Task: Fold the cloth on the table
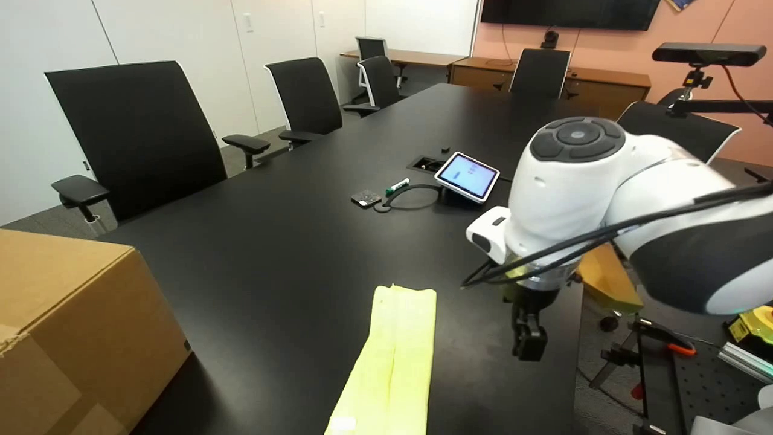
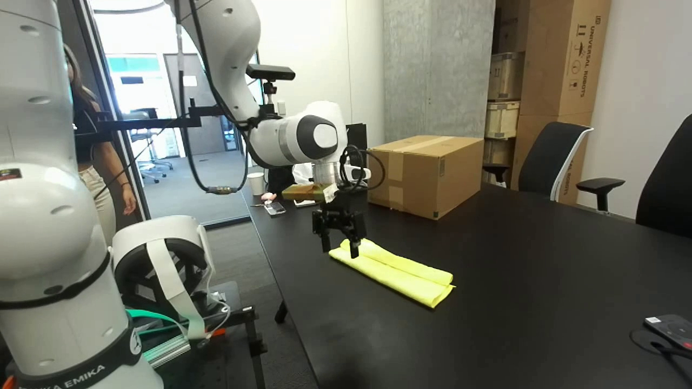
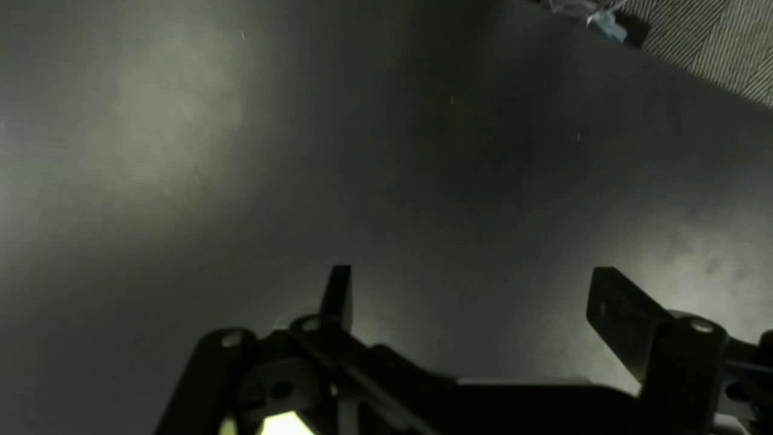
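The pale-yellow cloth (image 1: 392,362) lies on the black table (image 1: 272,272) as a long narrow strip. It looks folded inward lengthwise, with a seam along its middle. The cloth (image 2: 400,273) also shows whole in an exterior view; in the wrist view only a small bright yellow patch (image 3: 285,424) shows behind the gripper's linkage. My gripper (image 1: 529,351) points down above the table, beside the cloth, toward the table's edge. The gripper (image 2: 340,252) overlaps the cloth's far end in that picture but appears apart from it. In the wrist view the fingers (image 3: 471,273) are wide apart with nothing between them.
A large cardboard box (image 1: 90,338) stands on the table across the cloth from the gripper; it also shows in an exterior view (image 2: 427,178). A tablet (image 1: 468,176), a marker (image 1: 397,186) and a small dark square (image 1: 366,198) lie farther along. A person (image 2: 92,146) stands behind the arm.
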`<control>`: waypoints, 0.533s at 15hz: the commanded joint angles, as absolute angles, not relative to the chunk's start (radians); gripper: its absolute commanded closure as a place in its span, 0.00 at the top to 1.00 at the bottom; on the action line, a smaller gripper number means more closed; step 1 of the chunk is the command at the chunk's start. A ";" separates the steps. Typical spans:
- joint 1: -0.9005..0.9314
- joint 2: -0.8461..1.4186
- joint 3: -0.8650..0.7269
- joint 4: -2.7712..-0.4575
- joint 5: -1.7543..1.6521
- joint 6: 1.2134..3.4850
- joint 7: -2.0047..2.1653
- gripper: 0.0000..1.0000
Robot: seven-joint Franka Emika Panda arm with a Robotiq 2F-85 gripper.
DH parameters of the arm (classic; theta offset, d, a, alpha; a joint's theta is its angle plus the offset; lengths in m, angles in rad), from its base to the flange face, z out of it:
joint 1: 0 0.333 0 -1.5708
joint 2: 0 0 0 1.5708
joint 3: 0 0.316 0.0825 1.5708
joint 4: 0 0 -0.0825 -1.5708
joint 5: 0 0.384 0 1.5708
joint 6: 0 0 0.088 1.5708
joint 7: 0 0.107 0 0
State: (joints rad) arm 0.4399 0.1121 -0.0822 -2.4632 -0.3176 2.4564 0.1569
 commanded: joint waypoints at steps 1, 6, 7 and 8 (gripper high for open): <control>0.280 -0.133 0.004 -2.658 -0.175 2.373 0.049 1.00; 0.170 -0.394 -0.016 -2.828 -0.018 2.324 -0.092 1.00; 0.155 -0.398 -0.027 -2.744 0.000 2.244 -0.123 1.00; 0.139 -0.451 -0.039 -2.761 0.005 2.219 -0.146 1.00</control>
State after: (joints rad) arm 0.1840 -0.2979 -0.0215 -2.7616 -0.0485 2.3232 -0.0613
